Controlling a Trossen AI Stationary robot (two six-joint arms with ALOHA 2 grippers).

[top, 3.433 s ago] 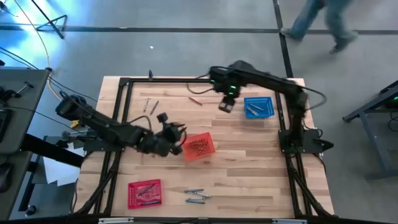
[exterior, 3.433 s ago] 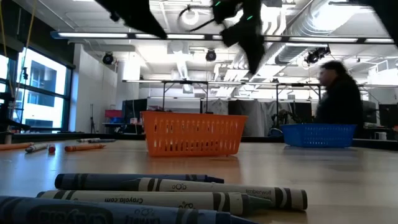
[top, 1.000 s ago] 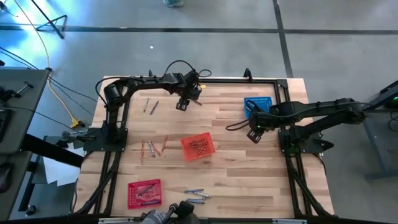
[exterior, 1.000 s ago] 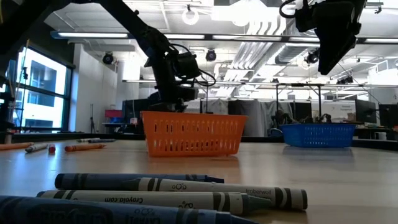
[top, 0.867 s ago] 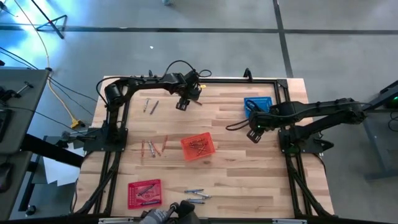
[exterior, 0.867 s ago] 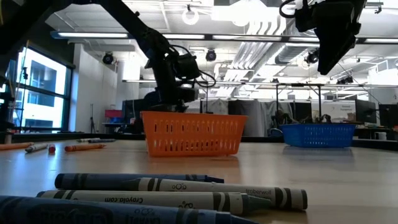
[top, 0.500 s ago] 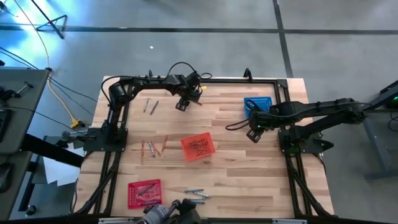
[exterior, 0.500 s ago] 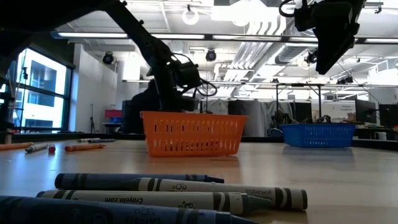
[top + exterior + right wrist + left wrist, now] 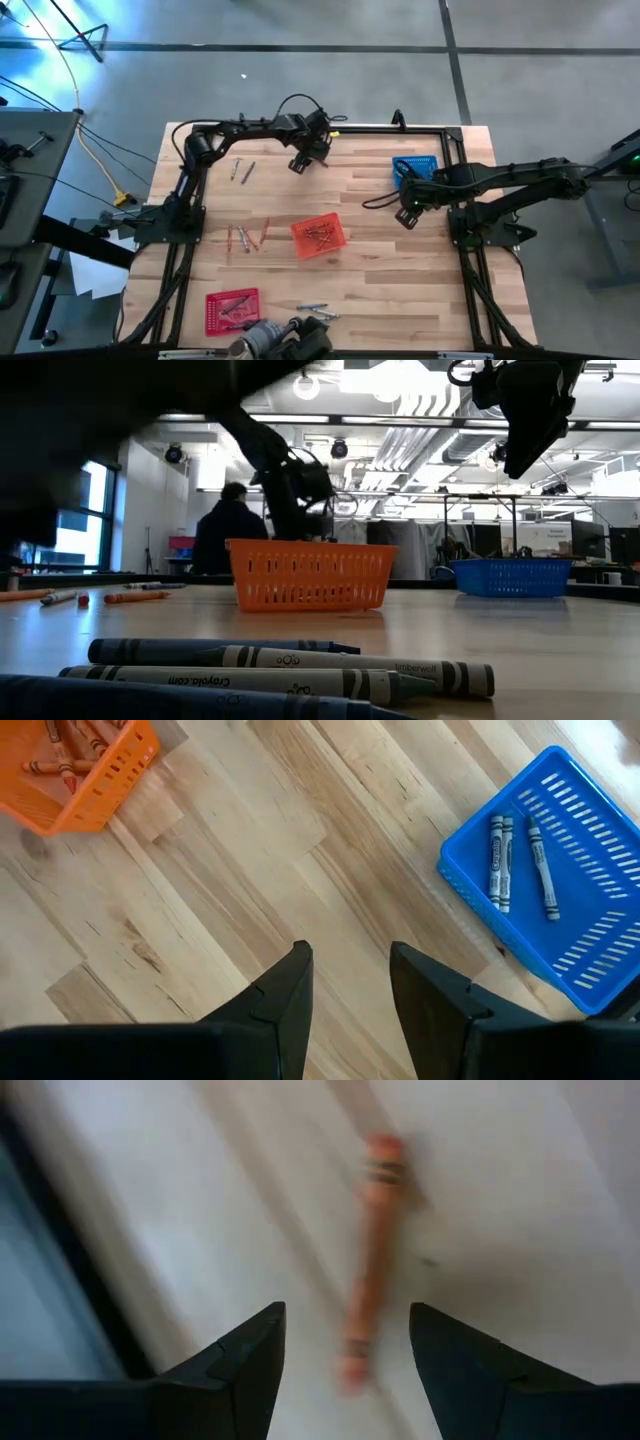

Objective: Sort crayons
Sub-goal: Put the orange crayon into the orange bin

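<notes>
Crayons, small thin wax sticks in red-orange and grey-blue, lie scattered over the pale wooden surface (image 9: 380,250). The one in hand is a lone red-orange crayon (image 9: 370,1265) near the far edge, at about 12 o'clock from the orange mesh basket (image 9: 319,237) in the middle. The left pincer (image 9: 300,163) hovers right over it, fingers spread and released, nothing between them; in the left wrist view the crayon lies just ahead of the gap, not yet inside it.

To do this step well, the wrist should probably turn so the 2 fingers straddle the stick across its width, not along its length, then lower until the tips nearly meet the wood before clenching at mid-stick. A grip near an end would likely tip it. The black frame rail runs close by at 12 o'clock, so the descent wants to stay clear of it.

The right pincer (image 9: 345,1010) waits above bare wood at 7 o'clock from the blue mesh basket (image 9: 560,890), parted and holding nothing. That basket holds 3 grey-blue crayons (image 9: 515,860).

More loose crayons lie at 9 o'clock of the orange basket.
</notes>
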